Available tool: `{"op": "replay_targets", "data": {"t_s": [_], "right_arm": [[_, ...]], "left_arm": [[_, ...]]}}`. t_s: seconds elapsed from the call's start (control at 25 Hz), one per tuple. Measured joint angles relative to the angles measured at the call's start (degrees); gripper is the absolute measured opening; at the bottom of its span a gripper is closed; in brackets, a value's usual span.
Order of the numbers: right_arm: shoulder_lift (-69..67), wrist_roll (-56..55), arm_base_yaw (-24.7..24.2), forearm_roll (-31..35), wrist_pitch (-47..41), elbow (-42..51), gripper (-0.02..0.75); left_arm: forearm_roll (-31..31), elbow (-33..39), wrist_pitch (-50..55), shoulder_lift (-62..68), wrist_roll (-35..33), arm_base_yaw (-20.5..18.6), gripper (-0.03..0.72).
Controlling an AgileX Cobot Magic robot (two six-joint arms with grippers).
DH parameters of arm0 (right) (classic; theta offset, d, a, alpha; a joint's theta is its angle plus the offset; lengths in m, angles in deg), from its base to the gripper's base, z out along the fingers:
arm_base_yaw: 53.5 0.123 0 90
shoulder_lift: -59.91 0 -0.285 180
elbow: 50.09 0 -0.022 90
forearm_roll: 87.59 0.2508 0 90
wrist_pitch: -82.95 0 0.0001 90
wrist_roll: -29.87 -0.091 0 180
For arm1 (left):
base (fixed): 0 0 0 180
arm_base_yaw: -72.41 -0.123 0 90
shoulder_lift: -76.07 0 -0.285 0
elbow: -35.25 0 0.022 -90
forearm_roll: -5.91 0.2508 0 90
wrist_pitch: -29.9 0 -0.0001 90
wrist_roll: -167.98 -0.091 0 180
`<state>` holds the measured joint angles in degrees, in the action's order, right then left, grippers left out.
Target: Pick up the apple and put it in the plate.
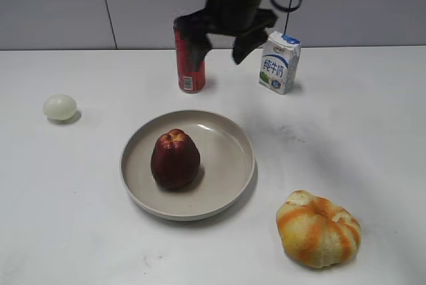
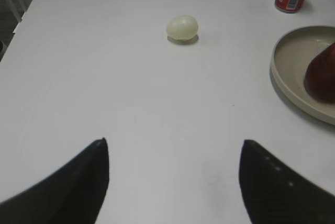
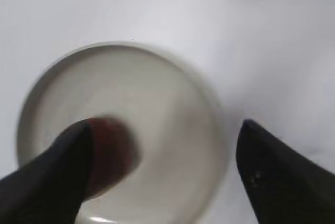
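We see the right tool hanging at top centre, spread wide and empty, above the plate holding the apple; the left tool gapes wide over bare counter.

dark red apple (upright) sits in plate.

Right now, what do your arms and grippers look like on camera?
The right gripper is black, with two tapered, pointed fingers on a bulky dark wrist, and a thin black cable loops beside it. The left gripper shows matching black, wedge-shaped fingers with a fine textured surface. No markings are legible.
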<state>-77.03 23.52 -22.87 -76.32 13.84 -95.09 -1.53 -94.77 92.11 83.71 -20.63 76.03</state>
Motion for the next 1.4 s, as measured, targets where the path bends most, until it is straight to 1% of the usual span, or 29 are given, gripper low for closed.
{"op": "replay_targets", "data": {"t_s": [0.2, 0.28, 0.4, 0.48, 0.64, 0.72, 0.92, 1.12, 1.4], "right_arm": [[3.0, 0.1, -12.5, -0.3, -0.1, 0.0, 0.631], [4.5, 0.1, -16.7, -0.5, -0.1, 0.0, 0.622], [7.1, 0.1, -21.4, -0.5, -0.1, 0.0, 0.599], [9.4, 0.1, -23.3, -0.7, -0.1, 0.6, 0.592], [14.8, 0.1, -24.3, -6.0, -0.1, 5.8, 0.589], [18.4, 0.1, -24.4, -7.2, -0.1, 10.9, 0.589], [30.1, 2.2, -24.4, -7.2, -0.1, 27.1, 0.588], [45.9, 3.6, -24.4, -7.4, 0.3, 43.7, 0.588], [67.7, 3.9, -24.4, -7.4, 7.2, 66.1, 0.587]], "left_arm": [[0.0, 0.0, 0.0, 0.0, 0.0, 0.0, 0.589], [0.0, 0.0, 0.0, 0.0, 0.0, 0.0, 0.589], [0.0, 0.0, 0.0, 0.0, 0.0, 0.0, 0.589], [0.0, 0.0, 0.0, 0.0, 0.0, 0.0, 0.589], [0.0, 0.0, 0.0, 0.0, 0.0, 0.0, 0.589], [0.0, 0.0, 0.0, 0.0, 0.0, 0.0, 0.589], [0.0, 0.0, 0.0, 0.0, 0.0, 0.0, 0.589], [0.0, 0.0, 0.0, 0.0, 0.0, 0.0, 0.589], [0.0, 0.0, 0.0, 0.0, 0.0, 0.0, 0.589]]}}
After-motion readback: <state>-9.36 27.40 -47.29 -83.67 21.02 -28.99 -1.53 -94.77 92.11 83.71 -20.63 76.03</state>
